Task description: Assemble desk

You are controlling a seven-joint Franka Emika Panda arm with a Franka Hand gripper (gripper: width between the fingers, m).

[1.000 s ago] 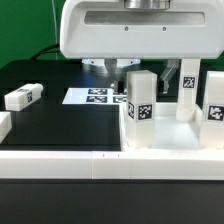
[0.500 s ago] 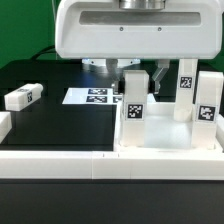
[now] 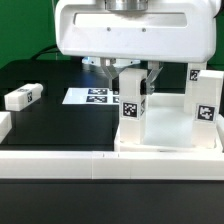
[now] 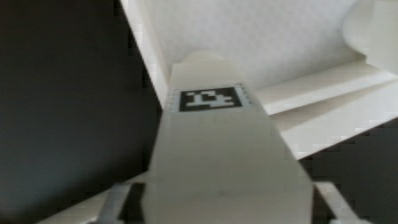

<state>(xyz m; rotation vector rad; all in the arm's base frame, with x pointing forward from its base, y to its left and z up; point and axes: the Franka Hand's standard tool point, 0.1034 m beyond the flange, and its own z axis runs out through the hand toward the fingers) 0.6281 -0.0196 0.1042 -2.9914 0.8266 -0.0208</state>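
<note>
The tool [image 3: 134,74] is closed on the upper end of a white leg [image 3: 133,112] (the one with a black-and-white tag), with a finger on each side. This leg stands upright at the end of the white top [image 3: 165,143] on the exterior view's left, and its foot is hidden behind the near rim. A second leg [image 3: 205,108] stands upright at the top's other end. The top lies on the black desk [image 3: 60,125], on the far side of a long white rail [image 3: 70,160]. A third leg [image 3: 22,97] lies flat, well apart on the exterior view's left, near the marker board [image 3: 92,97].
</note>
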